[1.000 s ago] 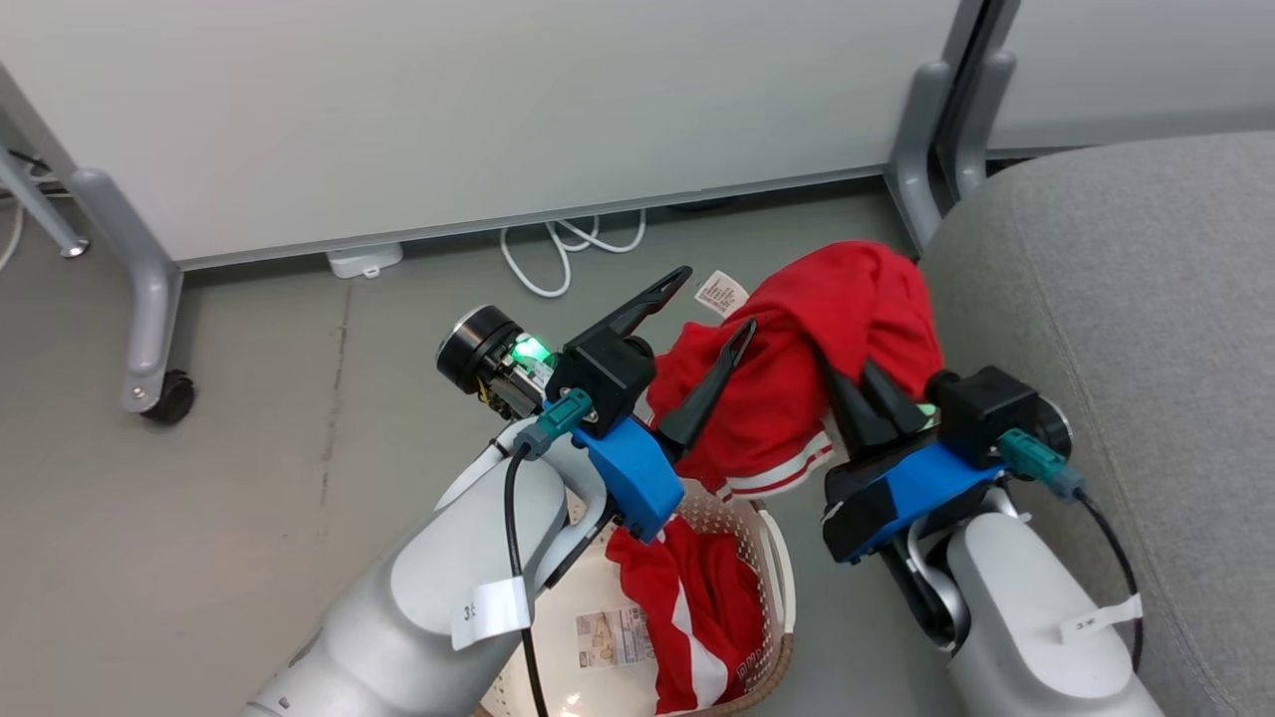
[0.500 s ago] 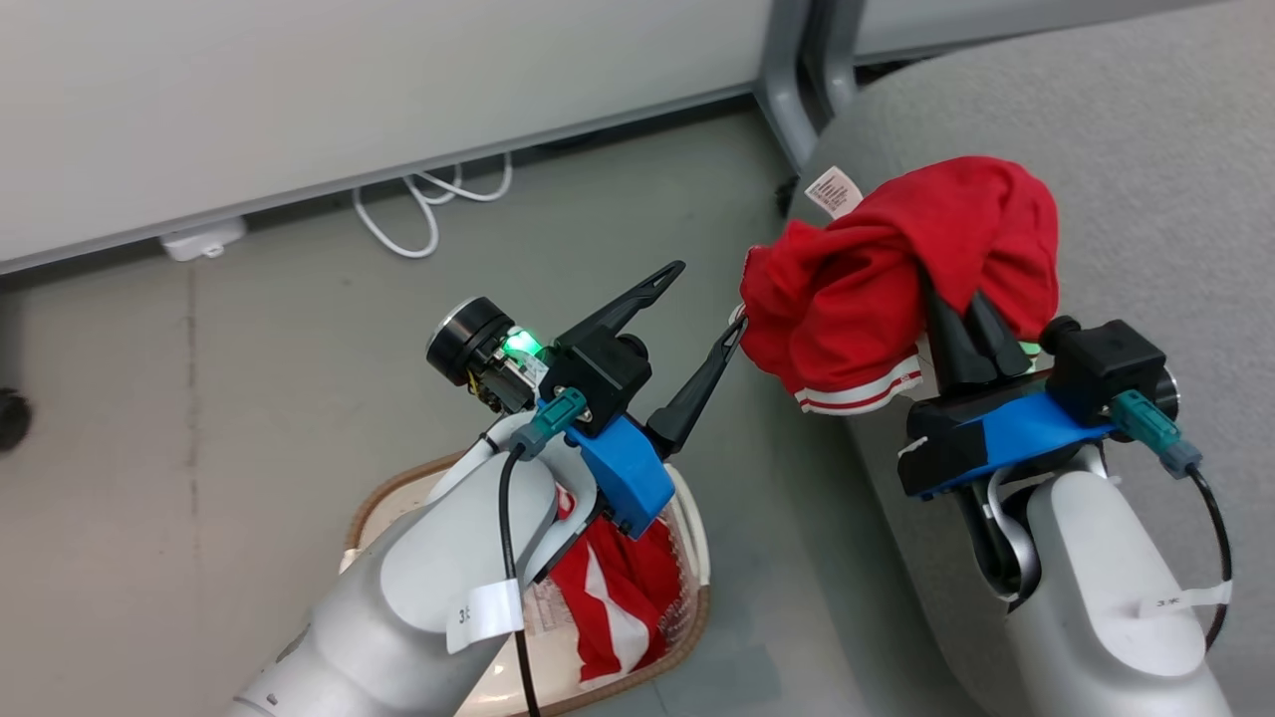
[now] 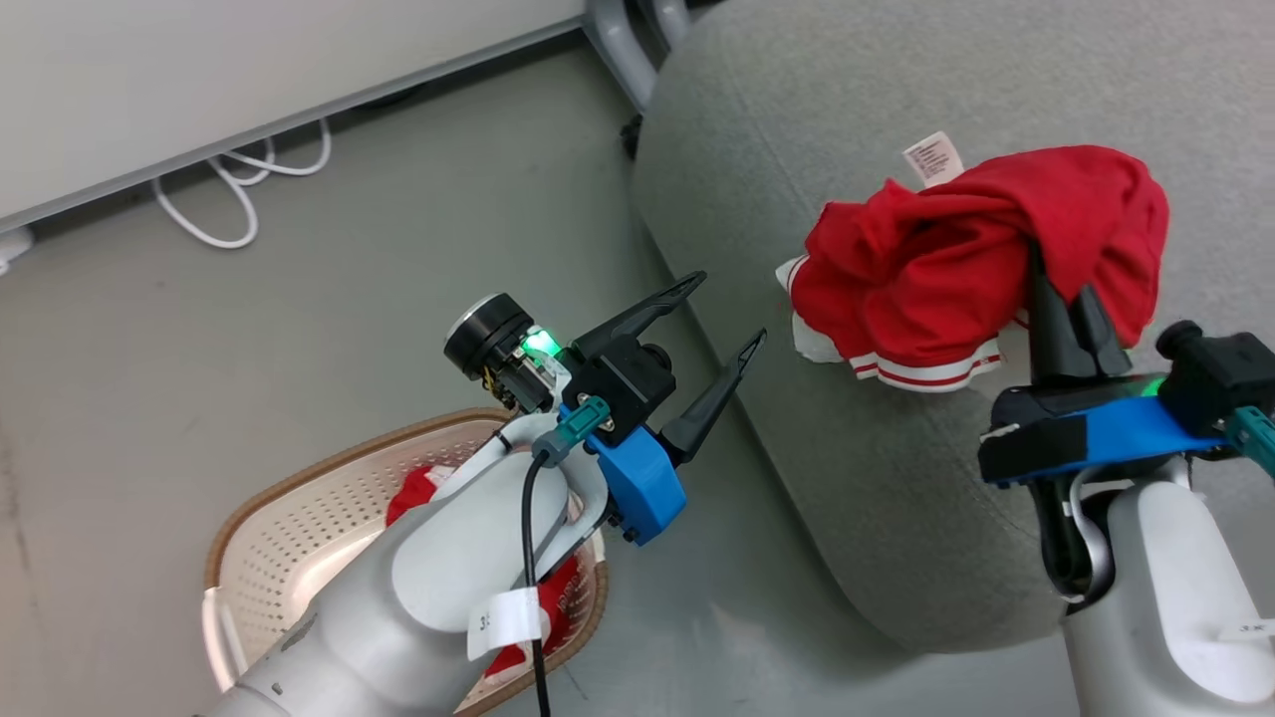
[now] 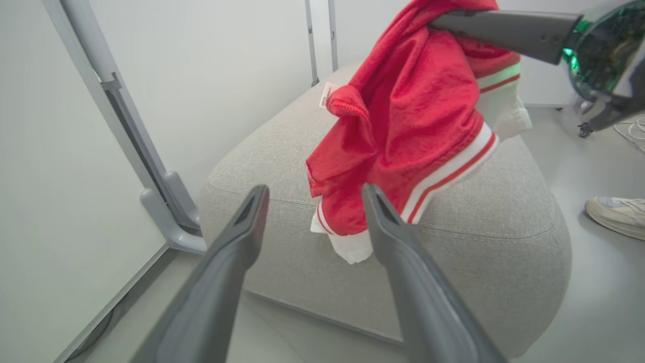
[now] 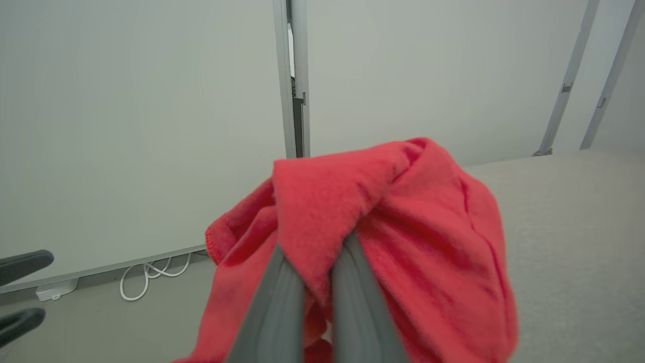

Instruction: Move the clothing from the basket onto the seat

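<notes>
Now: right fingers (image 3: 1046,309) pinch one red garment (image 3: 926,269) over seat (image 3: 847,100); left fingers (image 3: 717,393) spread; second garment (image 3: 406,495) in one basket (image 3: 289,538).

Red clothing (image 3: 946,269), white striped trim; grey woven seat (image 3: 847,100); cream perforated basket (image 3: 289,528), brown rim.

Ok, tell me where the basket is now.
Head view, lower left: the basket sits on the floor, partly behind the left forearm, left of the seat.
</notes>
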Robot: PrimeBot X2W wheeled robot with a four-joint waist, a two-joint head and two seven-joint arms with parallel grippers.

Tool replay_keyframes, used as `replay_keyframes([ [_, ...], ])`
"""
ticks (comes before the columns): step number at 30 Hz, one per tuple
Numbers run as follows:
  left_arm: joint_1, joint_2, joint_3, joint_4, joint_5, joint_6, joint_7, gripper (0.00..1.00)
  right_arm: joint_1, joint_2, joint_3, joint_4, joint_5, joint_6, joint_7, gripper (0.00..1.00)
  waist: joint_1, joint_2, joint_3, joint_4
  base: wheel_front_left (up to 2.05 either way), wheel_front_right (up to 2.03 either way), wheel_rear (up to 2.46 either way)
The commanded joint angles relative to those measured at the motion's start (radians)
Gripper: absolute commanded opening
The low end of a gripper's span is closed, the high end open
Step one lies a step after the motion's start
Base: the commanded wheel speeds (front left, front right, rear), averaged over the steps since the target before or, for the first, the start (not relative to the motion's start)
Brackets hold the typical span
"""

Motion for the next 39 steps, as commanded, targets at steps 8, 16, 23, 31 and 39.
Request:
replay_keyframes([
  [8, -0.021, 0.004, -0.04, 0.004, -0.014, -0.001, -0.005, 1.0, 0.065, -0.001, -0.063, -0.038, -0.008, 0.0, -0.001, 0.0, -0.0001, -0.0001, 0.021, -0.058, 0.0, 0.0, 0.0],
  [16, -0.025, 0.001, -0.053, 0.0, -0.023, -0.001, -0.005, 1.0, 0.108, -0.001, -0.089, -0.061, -0.002, 0.0, -0.001, 0.0, -0.0001, -0.0001, 0.025, -0.06, 0.0, 0.0, 0.0],
  [23, -0.035, 0.01, -0.055, -0.004, -0.02, -0.001, -0.005, 1.0, 0.082, -0.001, -0.097, -0.072, 0.008, 0.0, -0.001, 0.0, -0.0001, -0.0001, 0.043, -0.056, 0.0, 0.0, 0.0],
  [31, -0.064, 0.028, -0.051, -0.017, -0.005, 0.002, -0.004, 1.0, -0.042, -0.001, -0.138, -0.094, 0.005, 0.0, -0.001, 0.0, -0.0001, -0.0001, 0.112, -0.052, 0.0, 0.0, 0.0],
  [39, -0.142, 0.068, -0.054, -0.056, 0.02, 0.004, 0.024, 1.0, -0.272, -0.009, -0.282, -0.163, -0.053, 0.0, -0.001, 0.0, -0.0001, -0.0001, 0.267, -0.025, 0.0, 0.0, 0.0],
])
